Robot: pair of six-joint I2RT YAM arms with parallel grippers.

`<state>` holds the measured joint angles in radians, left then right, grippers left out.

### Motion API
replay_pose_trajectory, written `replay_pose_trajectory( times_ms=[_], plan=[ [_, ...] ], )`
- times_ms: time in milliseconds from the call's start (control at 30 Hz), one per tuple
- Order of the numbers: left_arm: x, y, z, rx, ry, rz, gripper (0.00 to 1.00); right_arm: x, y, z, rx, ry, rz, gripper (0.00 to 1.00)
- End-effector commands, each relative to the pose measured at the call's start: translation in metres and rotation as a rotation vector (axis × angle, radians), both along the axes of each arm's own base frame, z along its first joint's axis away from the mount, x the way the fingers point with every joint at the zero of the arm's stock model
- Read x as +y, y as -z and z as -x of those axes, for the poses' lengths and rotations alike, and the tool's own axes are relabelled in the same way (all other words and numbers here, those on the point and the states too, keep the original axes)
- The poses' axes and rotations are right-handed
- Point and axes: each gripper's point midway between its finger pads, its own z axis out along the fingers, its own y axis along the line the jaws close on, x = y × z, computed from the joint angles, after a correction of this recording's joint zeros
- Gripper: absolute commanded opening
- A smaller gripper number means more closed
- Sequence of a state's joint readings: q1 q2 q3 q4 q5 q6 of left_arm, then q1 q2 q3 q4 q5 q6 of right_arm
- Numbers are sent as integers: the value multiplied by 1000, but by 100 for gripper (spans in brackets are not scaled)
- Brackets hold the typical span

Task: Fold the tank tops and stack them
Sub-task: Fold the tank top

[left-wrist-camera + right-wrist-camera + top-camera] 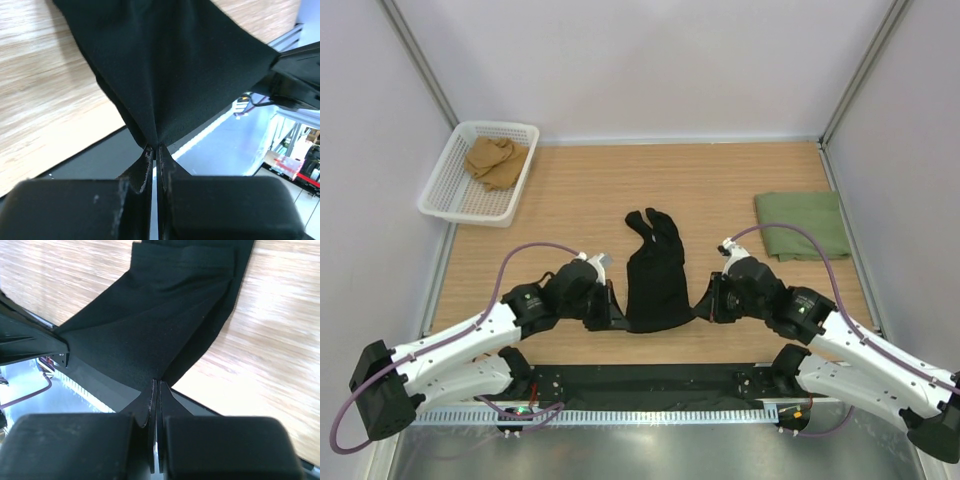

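The black top [655, 270] lies mid-way across the table [570, 190], its long axis running near to far and its straps at the far end. Both arms reach low and inward. The left gripper [610, 308] and right gripper [705, 300] each pinch a near hem corner, jaws pressed tight on the cloth. The green top [802, 225] lies folded at far right.

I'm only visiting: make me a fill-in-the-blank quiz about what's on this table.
The soft black tank top lies ___ the left gripper and right gripper, both shut on it.
The folded olive green tank top lies near the wooden table's ___ edge.
The white plastic mesh basket, holding crumpled tan cloth, stands at the far ___ corner.
Missing: between; right; left
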<state>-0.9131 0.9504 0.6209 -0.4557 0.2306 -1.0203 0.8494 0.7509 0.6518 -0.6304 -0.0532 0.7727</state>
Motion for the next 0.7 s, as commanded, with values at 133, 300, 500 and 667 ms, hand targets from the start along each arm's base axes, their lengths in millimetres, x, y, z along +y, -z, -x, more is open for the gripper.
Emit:
replay_pose_trajectory(
  times_ms=[133,300,500,667],
  plan=[
    [-13,-40,6,27,25,86,0,-9,-53,-12,-100,49,-4,1],
    [-17,-53,3,27,15,107,1,-15,-68,-24,-154,88,31,1],
    [-26,-67,-9,5,2,107,3,-18,-76,-45,-208,122,111,1],
    [-35,-67,-16,29,-7,118,2,-17,-80,-65,-249,154,178,1]
  ],
)
